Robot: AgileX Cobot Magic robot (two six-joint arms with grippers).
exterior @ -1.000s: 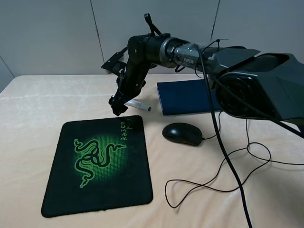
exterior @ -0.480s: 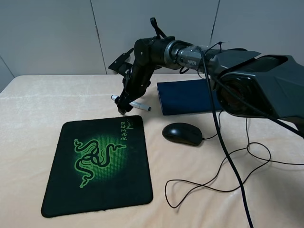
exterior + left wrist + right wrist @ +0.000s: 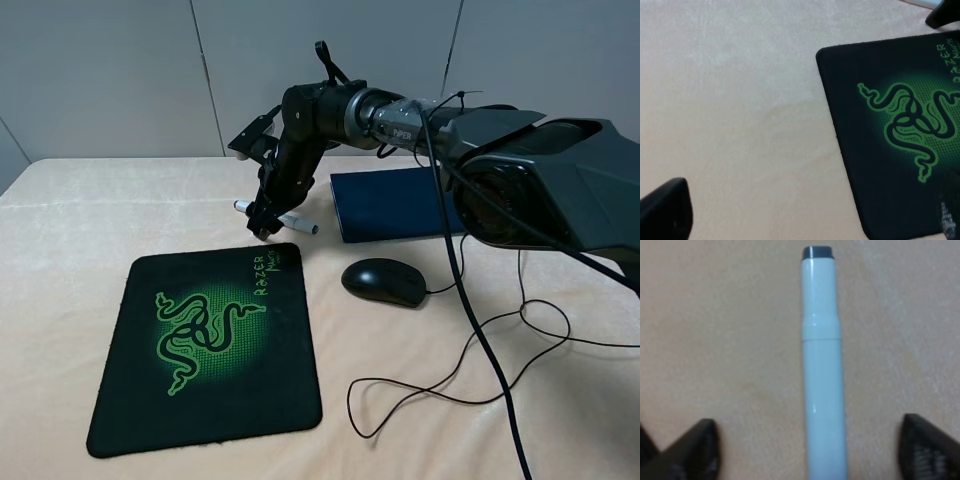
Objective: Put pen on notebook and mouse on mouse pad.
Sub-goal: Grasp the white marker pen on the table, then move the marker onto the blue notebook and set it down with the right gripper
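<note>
The white-silver pen (image 3: 295, 220) lies on the table just beyond the far edge of the mouse pad (image 3: 210, 345). My right gripper (image 3: 264, 226) hangs over the pen's middle. In the right wrist view it is open, with a dark finger (image 3: 690, 450) on either side of the pen (image 3: 822, 365) and neither touching it. The navy notebook (image 3: 395, 203) lies flat to the pen's right. In front of the notebook, the black mouse (image 3: 383, 281) rests on the bare table. My left gripper (image 3: 807, 220) shows only in its wrist view, open and empty beside the mouse pad (image 3: 900, 125).
The mouse's thin black cable (image 3: 450, 385) loops over the table at the front right. The right arm's black body (image 3: 540, 180) stretches over the notebook's right part. A grey wall (image 3: 120, 70) stands behind the cream tabletop (image 3: 80, 230).
My right gripper has shifted a little to the right and back, from above the pad's far edge to over the pen. The pen, mouse and notebook have not moved.
</note>
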